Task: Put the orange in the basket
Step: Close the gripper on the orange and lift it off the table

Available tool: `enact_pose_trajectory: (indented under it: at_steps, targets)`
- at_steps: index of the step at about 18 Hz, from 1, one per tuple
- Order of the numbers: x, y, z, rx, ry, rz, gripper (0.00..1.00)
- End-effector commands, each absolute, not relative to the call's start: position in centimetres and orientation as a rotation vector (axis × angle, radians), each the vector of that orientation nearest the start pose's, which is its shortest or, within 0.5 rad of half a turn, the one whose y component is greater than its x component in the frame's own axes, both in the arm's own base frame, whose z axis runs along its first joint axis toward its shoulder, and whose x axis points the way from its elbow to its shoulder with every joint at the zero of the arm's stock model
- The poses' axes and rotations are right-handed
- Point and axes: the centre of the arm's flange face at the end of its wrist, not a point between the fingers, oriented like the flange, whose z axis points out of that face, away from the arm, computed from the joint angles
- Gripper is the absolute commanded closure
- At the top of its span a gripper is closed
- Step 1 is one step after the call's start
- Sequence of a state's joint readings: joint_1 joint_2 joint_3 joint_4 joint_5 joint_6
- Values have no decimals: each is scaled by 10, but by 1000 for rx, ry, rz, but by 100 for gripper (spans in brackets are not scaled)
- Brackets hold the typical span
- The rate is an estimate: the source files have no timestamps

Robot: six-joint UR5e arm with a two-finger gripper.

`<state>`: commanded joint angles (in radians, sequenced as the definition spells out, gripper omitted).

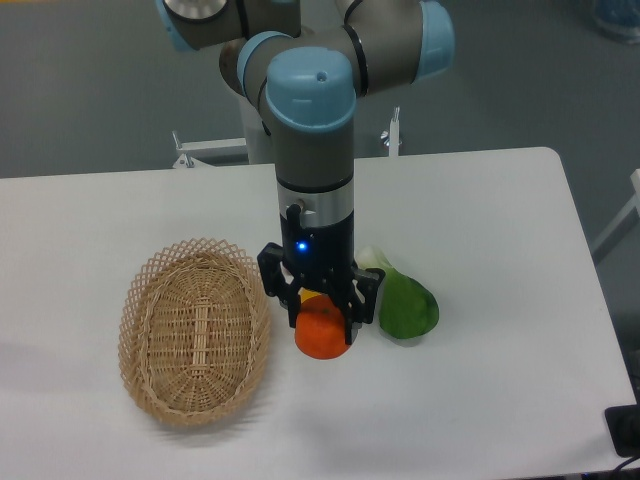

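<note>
The orange (321,335) is small, round and bright, and hangs just right of the basket (195,330), an oval of light tan wicker lying empty on the white table. My gripper (323,318) slants down over the orange, with a black finger pressed against each side of it. Its jaws are shut on the orange. The fruit's lower half shows below the fingertips. It hangs well above the table.
A green vegetable (407,305) with a pale stalk end lies right of the gripper, close to its right finger. A sliver of yellow fruit (311,297) shows behind the orange. The table's far edge and right edge are in view.
</note>
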<state>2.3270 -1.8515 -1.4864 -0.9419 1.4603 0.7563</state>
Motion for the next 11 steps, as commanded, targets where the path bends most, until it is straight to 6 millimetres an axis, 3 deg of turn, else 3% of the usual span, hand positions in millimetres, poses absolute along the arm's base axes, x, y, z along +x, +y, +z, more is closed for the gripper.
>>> enact_pose_trajectory:
  at_steps: [11]
  targets:
    - [-329,564,441,-2744,27,296,27]
